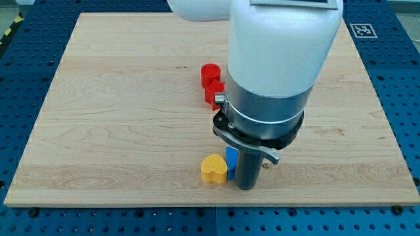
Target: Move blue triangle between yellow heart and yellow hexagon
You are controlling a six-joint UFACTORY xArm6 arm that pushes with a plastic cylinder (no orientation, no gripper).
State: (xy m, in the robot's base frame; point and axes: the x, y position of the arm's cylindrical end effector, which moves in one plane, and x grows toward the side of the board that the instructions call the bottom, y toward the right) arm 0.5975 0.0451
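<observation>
A yellow heart block (pixel 214 168) lies near the view's bottom edge of the wooden board (pixel 118 111). A blue block (pixel 231 157), only partly visible, sits just right of the heart, touching or nearly touching it; its shape cannot be made out. The arm's large white and grey body (pixel 275 72) covers the board's middle right. Its dark lower cylinder (pixel 246 172) stands right against the blue block's right side. My tip is the bottom end of that cylinder and shows. No yellow hexagon is in sight; it may be hidden behind the arm.
A red cylinder (pixel 210 73) stands above the board's middle, with a second red block (pixel 214 92) just below it, partly hidden by the arm. A blue perforated table (pixel 26 216) surrounds the board.
</observation>
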